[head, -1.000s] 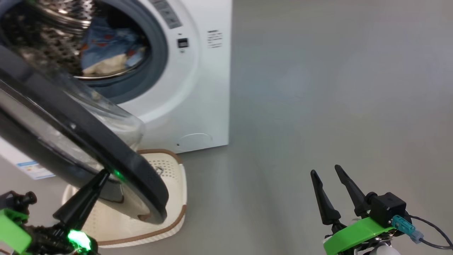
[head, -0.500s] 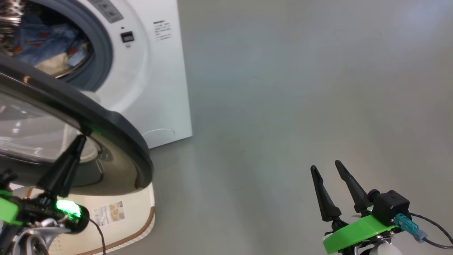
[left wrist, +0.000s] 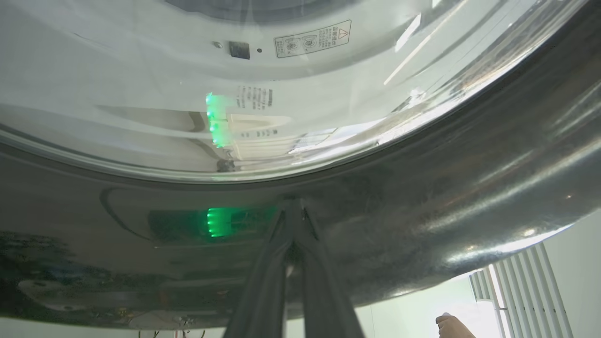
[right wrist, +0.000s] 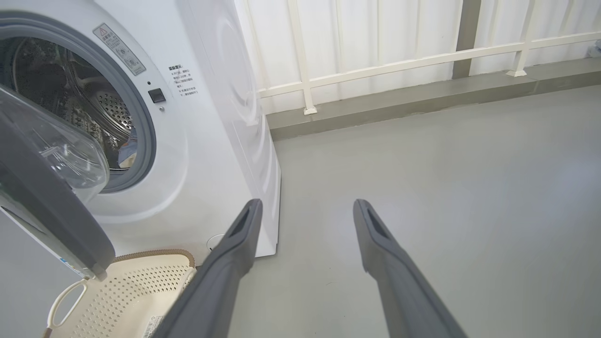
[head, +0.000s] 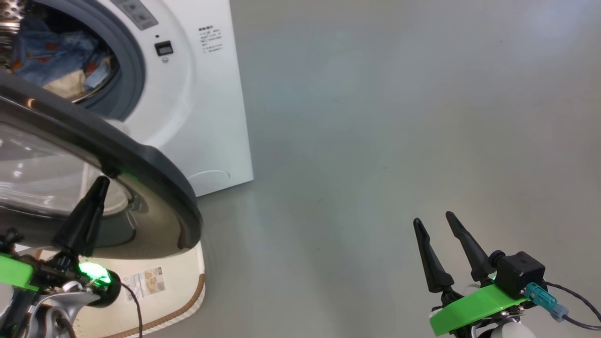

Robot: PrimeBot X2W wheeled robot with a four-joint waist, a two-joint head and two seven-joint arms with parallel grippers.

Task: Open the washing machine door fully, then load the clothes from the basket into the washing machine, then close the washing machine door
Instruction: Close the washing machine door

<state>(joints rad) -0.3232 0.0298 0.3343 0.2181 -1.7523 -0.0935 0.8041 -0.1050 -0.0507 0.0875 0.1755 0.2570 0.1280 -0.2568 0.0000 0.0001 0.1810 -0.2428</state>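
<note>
The white washing machine (head: 202,117) stands at the upper left with its steel drum showing. The blue bear-print clothes (head: 51,61) lie inside the drum. The glossy black washing machine door (head: 141,164) stands part-way swung across the opening. My left gripper (head: 101,180) is shut, its tip against the door's outer face (left wrist: 375,211) just below the glass. The cream basket (head: 164,291) sits on the floor under the door (right wrist: 51,206), with nothing in the part of it (right wrist: 136,291) that shows. My right gripper (head: 434,220) hangs open over bare floor at the lower right, holding nothing.
Grey floor (head: 399,117) spreads to the right of the machine (right wrist: 220,103). A white railing (right wrist: 399,61) on a low kerb runs behind it. A person's hand (left wrist: 453,326) shows at the bottom right of the left wrist view.
The head camera has swung, shifting the scene leftward. The door has turned with my left gripper's tip against it. The right gripper has swung along with the camera, still open.
</note>
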